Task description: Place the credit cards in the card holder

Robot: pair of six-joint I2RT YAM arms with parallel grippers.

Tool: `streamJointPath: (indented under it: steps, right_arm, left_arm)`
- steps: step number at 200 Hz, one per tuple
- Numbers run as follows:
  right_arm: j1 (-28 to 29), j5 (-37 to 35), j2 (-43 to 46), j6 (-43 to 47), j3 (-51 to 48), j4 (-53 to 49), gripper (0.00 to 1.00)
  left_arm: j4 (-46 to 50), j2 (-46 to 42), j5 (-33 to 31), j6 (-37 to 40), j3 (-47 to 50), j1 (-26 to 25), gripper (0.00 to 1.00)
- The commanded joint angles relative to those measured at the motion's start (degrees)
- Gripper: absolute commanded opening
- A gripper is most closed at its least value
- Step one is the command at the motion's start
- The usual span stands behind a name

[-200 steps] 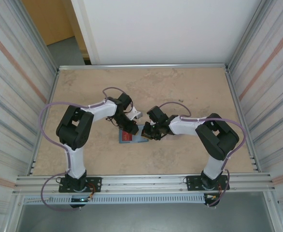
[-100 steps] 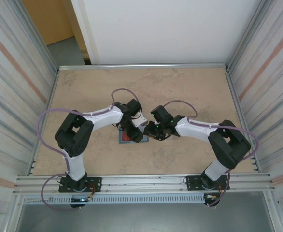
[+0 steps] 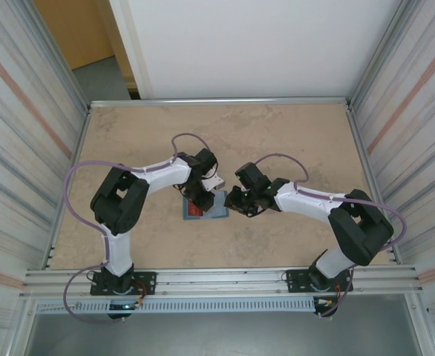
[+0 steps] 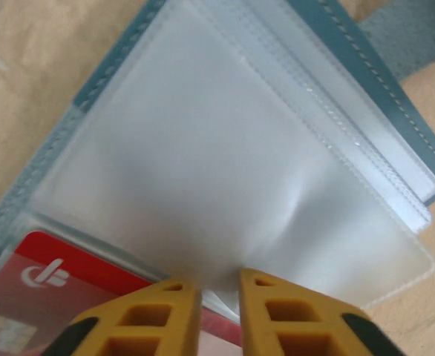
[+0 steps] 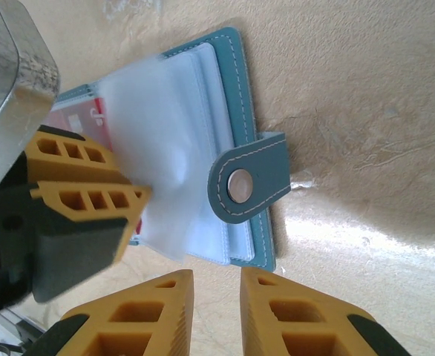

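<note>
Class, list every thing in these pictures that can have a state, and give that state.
card holder: open, flat on the table
closing tab: unfastened
clear sleeve: lifted off the holder
credit card: in the open holder, partly under the clear sleeve
left claw: closing on the clear sleeve
right claw: slightly open, empty

The card holder [image 3: 208, 207] lies open on the table [image 3: 299, 133], midway between its left and right edges and nearer the near edge. A credit card [image 4: 61, 278] sits in the holder's left half, under a sleeve [image 4: 217, 163].
</note>
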State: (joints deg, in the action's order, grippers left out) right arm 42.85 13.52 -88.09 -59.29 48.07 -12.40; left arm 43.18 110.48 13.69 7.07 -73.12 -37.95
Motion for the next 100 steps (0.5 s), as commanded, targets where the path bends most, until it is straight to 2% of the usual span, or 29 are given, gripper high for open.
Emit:
streamJointPath:
  steps: [1,30,100]
  right_arm:
    - [0.30,0.27,-0.92,1.45,0.21,-0.02,0.22]
    - [0.63,0.71,-1.94,1.50,0.87,0.53,0.22]
    - [0.38,6.15,-6.51,-2.45,1.35,10.65,0.22]
  left_arm:
    - [-1.34,2.64,0.75,0.46,2.18,0.16,0.11]
    - [-1.25,2.48,2.39,0.67,2.21,0.32,0.01]
    - [-1.83,1.67,6.16,0.42,2.98,2.79,0.01]
